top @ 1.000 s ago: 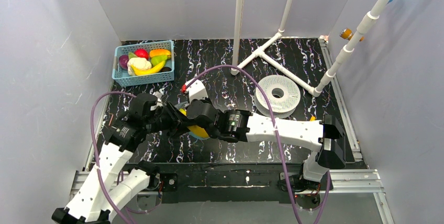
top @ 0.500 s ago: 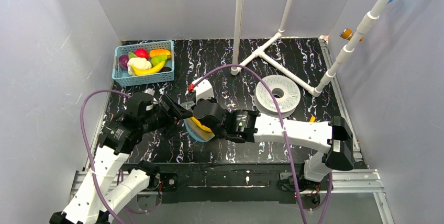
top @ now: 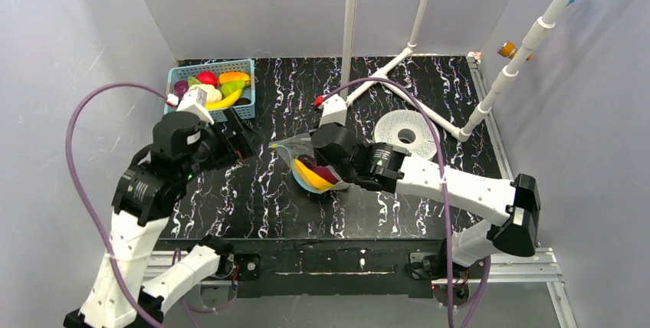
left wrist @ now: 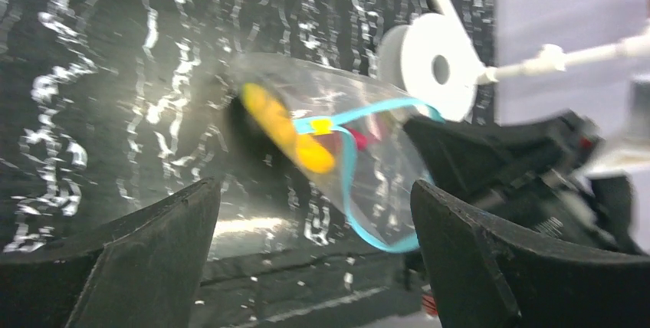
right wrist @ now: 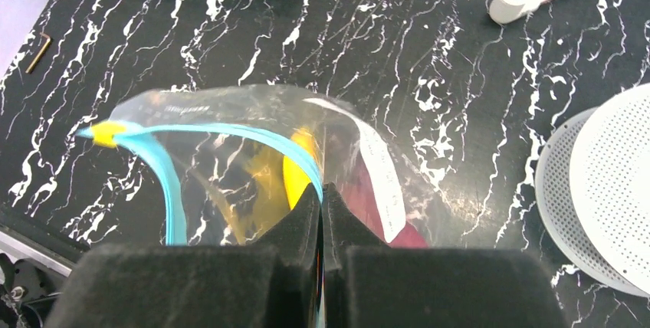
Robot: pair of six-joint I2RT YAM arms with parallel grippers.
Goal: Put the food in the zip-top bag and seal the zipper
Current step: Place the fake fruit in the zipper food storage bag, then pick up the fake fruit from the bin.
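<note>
The clear zip-top bag (top: 305, 165) hangs just above the table's middle, and my right gripper (top: 326, 169) is shut on its rim. In the right wrist view the closed fingertips (right wrist: 322, 192) pinch the bag (right wrist: 230, 125) at the blue zipper (right wrist: 172, 190), whose mouth gapes in a loop. A yellow banana (right wrist: 295, 176) and a dark red piece (right wrist: 368, 209) lie inside. My left gripper (top: 239, 142) stands wide open, left of the bag and apart from it. Its view looks into the bag (left wrist: 337, 113) past the open gripper (left wrist: 314, 190). More food (top: 211, 89) fills the basket.
The light-blue basket (top: 178, 117) stands at the far left. A white perforated disc (top: 406, 136) lies to the right of the bag, next to a white pipe frame (top: 398, 75). Grey walls close in both sides.
My left gripper opened, let go of a piece of food in the bag and drew back left toward the basket. The right gripper carried the bag rightward toward the table's middle.
</note>
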